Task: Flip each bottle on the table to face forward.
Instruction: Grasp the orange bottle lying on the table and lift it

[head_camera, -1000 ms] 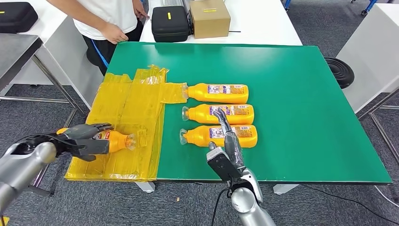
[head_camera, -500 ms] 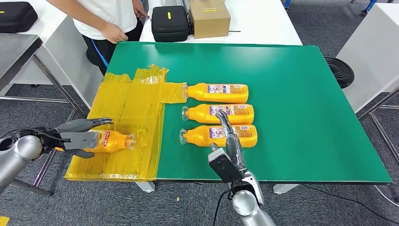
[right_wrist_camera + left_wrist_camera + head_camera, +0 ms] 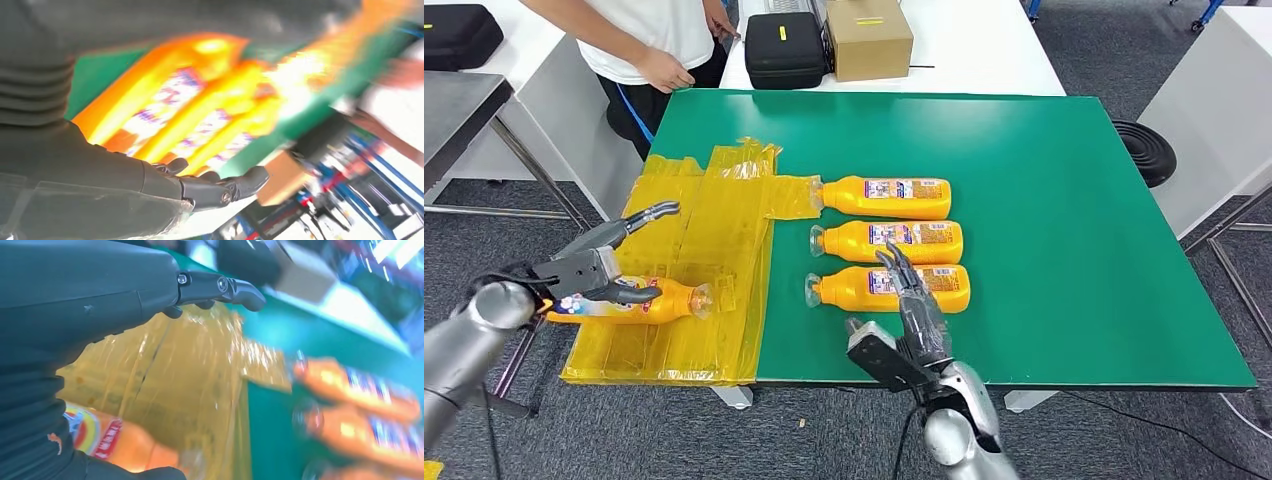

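Note:
Three orange bottles lie side by side on the green table (image 3: 1064, 200), caps to the left: a far one (image 3: 886, 197), a middle one (image 3: 889, 241) and a near one (image 3: 864, 289). A fourth orange bottle (image 3: 649, 301) with a red label lies on the yellow plastic sheet (image 3: 709, 230) at the table's left. My left hand (image 3: 589, 270) is over its base end, fingers (image 3: 652, 212) stretched up and away, thumb across the bottle (image 3: 110, 445). My right hand (image 3: 914, 322) hovers open, fingers spread over the near bottle; its wrist view shows the bottles (image 3: 165, 105) blurred.
A person (image 3: 659, 40) stands at the table's far left corner. A black case (image 3: 785, 48) and a cardboard box (image 3: 870, 37) sit on the white table behind. A black round object (image 3: 1146, 150) lies on the floor at right. The yellow sheet hangs over the left edge.
My left hand's fingers have lifted off the fourth bottle and spread, leaving it lying on the yellow sheet. My right hand has turned slightly and come down over the near bottle.

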### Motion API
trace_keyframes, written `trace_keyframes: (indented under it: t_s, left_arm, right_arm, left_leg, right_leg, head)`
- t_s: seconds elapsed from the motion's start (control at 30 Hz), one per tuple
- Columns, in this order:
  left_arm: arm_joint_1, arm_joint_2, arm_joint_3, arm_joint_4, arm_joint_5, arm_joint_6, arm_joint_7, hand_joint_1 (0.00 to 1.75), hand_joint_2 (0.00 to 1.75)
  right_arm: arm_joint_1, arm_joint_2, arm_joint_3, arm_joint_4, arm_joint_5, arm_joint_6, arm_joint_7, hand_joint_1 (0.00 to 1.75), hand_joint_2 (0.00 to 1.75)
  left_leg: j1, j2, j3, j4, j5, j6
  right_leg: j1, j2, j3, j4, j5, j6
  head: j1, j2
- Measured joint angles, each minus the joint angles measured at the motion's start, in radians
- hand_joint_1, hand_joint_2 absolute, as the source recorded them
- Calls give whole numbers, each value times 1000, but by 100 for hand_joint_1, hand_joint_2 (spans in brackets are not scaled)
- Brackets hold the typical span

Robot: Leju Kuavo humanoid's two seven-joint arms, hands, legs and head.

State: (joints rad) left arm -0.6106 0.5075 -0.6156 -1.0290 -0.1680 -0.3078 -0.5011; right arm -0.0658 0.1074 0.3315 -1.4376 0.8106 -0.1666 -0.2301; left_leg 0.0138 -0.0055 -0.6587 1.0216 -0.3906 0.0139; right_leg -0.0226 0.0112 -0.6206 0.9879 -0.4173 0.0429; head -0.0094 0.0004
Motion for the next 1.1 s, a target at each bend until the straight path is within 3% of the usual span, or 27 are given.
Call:
trace_keyframes:
  t_s: [0.13, 0.23, 0.33, 0.47, 0.73, 1.1]
  left_arm:
    - [138, -111, 133, 17, 8, 163, 24, 0, 175]
    - [208, -209, 241, 19, 26, 244, 27, 0, 175]
    - [234, -291, 333, 26, 24, 280, 32, 0, 175]
    - [245, -356, 406, 29, -22, 309, 34, 0, 175]
    - [256, -410, 468, 29, -65, 328, 32, 0, 175]
    - [267, -420, 493, 28, -75, 351, 20, 0, 175]
  right_arm:
    - [-48, -66, -53, 26, 101, 94, 36, 0, 175]
    - [-153, -117, -73, 108, 130, 183, 41, 0, 175]
    - [-300, -166, -68, 244, 146, 242, 41, 0, 175]
    - [-466, -206, -22, 432, 166, 273, 38, 0, 175]
    - [-649, -220, 76, 664, 157, 297, 15, 0, 175]
    - [-691, -199, 158, 737, 117, 287, -51, 0, 175]
  left_leg:
    - [-2, 0, -2, 0, 0, 0]
    - [-3, 0, -4, 0, 2, 3]
    - [-3, 0, -6, 1, 5, 6]
    - [-2, -1, -7, 1, 7, 6]
    - [-2, -1, -8, 1, 7, 6]
    - [-2, -1, -9, 1, 7, 6]
  right_leg:
    - [-2, 0, -2, 0, 1, 1]
    - [-3, 0, -3, -1, 2, 3]
    - [-3, 0, -5, -1, 5, 6]
    - [-2, -1, -5, 0, 6, 7]
    - [-1, -1, -5, 0, 6, 7]
    - [-2, -2, -6, 0, 6, 7]
  head:
    - [0, 0]
    - [0, 0]
    - [0, 0]
    - [0, 0]
    - [0, 0]
    - [0, 0]
